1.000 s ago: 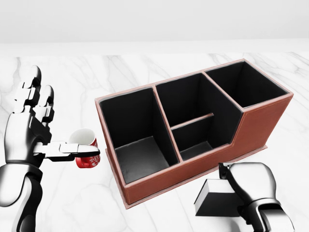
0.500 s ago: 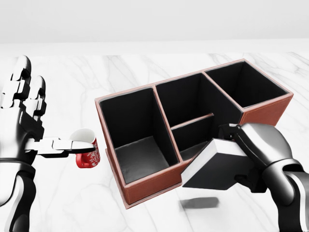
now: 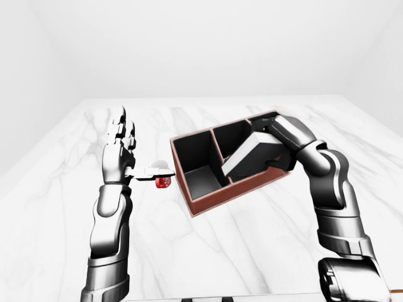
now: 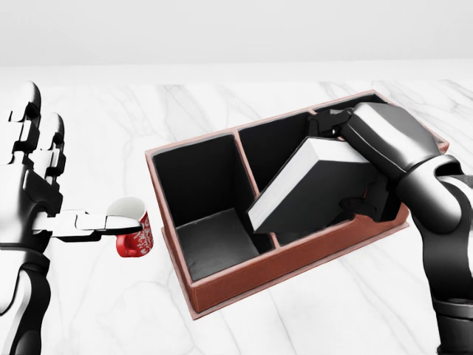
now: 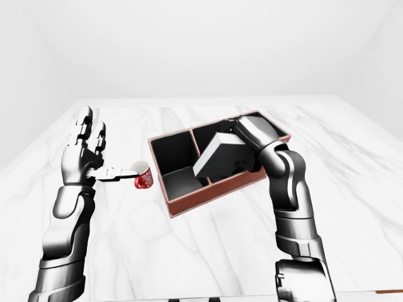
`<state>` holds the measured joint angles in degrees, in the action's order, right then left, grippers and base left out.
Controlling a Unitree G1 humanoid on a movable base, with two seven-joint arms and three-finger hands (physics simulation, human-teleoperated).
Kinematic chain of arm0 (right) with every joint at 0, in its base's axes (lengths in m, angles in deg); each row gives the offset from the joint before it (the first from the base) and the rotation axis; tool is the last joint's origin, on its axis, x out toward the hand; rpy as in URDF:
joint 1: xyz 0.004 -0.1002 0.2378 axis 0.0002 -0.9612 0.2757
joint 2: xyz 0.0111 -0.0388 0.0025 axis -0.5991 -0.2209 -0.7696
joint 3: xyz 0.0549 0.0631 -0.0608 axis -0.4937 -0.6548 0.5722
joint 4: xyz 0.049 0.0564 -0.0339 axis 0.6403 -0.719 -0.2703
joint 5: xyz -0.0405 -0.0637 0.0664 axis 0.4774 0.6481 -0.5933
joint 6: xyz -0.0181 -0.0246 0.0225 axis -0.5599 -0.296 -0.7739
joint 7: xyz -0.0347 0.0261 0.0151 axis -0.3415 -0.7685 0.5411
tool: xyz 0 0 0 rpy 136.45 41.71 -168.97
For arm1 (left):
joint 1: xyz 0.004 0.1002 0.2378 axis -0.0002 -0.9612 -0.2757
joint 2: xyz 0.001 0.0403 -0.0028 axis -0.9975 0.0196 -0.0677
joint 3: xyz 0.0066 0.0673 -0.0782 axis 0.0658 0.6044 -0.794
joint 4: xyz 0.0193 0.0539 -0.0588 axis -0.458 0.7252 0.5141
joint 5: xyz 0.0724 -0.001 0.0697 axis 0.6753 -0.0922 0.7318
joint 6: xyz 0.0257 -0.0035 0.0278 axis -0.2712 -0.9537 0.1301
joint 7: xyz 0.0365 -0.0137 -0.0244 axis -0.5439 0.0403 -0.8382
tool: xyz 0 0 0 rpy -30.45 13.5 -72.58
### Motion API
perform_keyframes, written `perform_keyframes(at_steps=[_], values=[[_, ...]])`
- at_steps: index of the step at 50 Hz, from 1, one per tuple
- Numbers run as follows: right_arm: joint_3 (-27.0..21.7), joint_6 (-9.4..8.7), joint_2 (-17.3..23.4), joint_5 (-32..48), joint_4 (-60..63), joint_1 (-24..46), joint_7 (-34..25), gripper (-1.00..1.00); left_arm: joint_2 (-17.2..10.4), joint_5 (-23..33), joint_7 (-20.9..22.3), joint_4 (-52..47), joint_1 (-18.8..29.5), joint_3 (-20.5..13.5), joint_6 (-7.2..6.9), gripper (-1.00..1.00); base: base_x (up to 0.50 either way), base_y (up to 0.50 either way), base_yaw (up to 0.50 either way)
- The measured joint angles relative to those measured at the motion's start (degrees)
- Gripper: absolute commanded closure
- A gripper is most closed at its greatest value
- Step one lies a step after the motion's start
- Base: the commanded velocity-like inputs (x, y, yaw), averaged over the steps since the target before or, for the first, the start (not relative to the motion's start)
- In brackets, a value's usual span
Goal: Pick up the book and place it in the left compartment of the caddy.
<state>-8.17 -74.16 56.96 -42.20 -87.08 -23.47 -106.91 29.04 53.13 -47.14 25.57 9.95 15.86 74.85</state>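
Fingers (image 4: 336, 122) of the right hand (image 4: 373, 159) close round the book (image 4: 310, 194), held tilted above the caddy's (image 4: 222, 285) middle compartments, right of its left compartment (image 4: 203, 200). Left hand (image 4: 37, 192), fingers spread and holding nothing, stands left of the caddy, its thumb over a red mug (image 4: 134, 238) on the marble tabletop (image 4: 96, 310).

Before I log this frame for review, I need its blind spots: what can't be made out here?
- Middle compartments of the caddy: floor and divider hidden in the head view by the tilted book.
- Right hand: fingers mostly behind the book, so the grip is only partly seen.
- Red mug: pattern too small in all views; the open left hand has a finger across its rim, contact unclear.
- Book cover: plain black, no title readable.
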Motion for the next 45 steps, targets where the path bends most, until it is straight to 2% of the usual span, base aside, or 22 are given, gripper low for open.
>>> perform_keyframes(at_steps=[20, 45], values=[[6.7, -0.01, -4.7, 6.2, -16.1, 15.5, 4.4, 1.0, -0.4, -0.4, 0.4, -0.1, -0.3, -0.7, 0.0, -1.0, 0.0, 0.0, 0.0], [11.8, -0.01, -11.4, 15.4, -26.9, 23.1, 9.6, 1.0, -0.8, -1.3, 0.8, 0.5, -1.4, -1.7, 0.0, -1.0, 0.0, 0.0, 0.0]])
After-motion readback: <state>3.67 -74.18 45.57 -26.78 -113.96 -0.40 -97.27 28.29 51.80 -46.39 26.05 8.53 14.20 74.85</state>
